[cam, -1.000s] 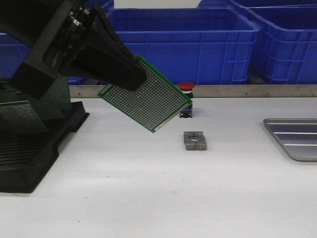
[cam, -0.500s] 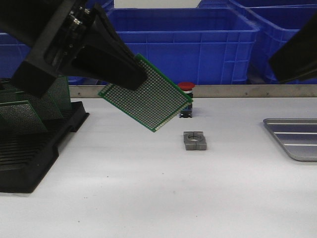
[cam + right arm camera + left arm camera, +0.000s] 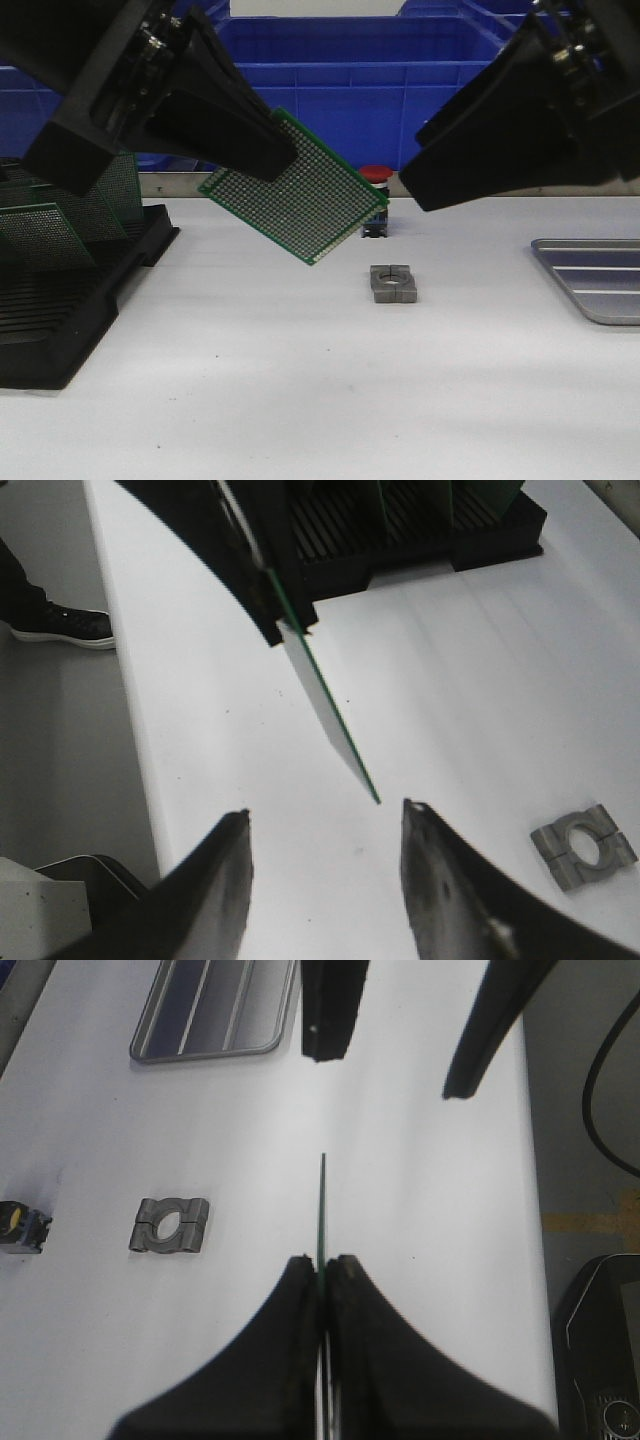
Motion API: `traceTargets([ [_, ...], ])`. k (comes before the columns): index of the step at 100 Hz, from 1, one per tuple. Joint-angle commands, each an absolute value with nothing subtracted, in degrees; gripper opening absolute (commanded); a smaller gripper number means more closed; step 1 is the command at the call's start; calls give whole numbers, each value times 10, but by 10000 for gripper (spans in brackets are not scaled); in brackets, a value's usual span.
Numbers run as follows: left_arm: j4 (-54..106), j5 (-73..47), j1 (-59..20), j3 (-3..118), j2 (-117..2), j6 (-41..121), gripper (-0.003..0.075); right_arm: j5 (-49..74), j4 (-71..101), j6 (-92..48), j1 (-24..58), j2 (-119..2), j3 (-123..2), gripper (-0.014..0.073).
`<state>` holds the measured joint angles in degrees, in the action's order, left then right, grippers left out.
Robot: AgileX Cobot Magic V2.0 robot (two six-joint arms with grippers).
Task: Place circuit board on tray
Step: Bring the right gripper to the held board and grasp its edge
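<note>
A green perforated circuit board (image 3: 295,205) hangs tilted above the white table, pinched at its upper left corner by my left gripper (image 3: 272,148), which is shut on it. From the left wrist the circuit board (image 3: 321,1210) shows edge-on between the closed fingers. My right gripper (image 3: 420,195) has come in from the upper right and stands open a little to the right of the board. In the right wrist view the board's free corner (image 3: 345,742) lies just beyond the open gripper (image 3: 326,815). The silver-grey tray (image 3: 596,278) rests at the right table edge, seen also as the tray (image 3: 215,1010) from the left wrist.
A black slotted rack (image 3: 60,300) with more green boards stands at the left. A small grey metal clamp block (image 3: 393,283) lies mid-table, a red-capped button (image 3: 376,190) behind it. Big blue bins (image 3: 370,85) line the back behind a metal rail.
The right arm has swung into the front view from the upper right toward the board. The left gripper and board have held still.
</note>
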<state>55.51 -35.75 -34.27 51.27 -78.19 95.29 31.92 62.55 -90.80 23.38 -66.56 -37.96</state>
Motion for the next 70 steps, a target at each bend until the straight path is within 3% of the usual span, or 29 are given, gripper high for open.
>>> traceTargets([
  [1,583,-352,-347,529,-768,951,-20,309,664,-943,237,-681,-411,370],
  [45,583,-352,-347,529,-768,951,-20,309,682,-987,291,-779,-477,347],
  [52,583,-352,-347,529,-768,951,-20,309,686,-987,291,-783,-478,240],
  [67,583,-352,-347,529,-768,951,-20,315,690,-987,291,-783,-478,-104],
  [70,583,-352,-347,529,-768,951,-20,317,692,-986,291,-783,-478,-124],
])
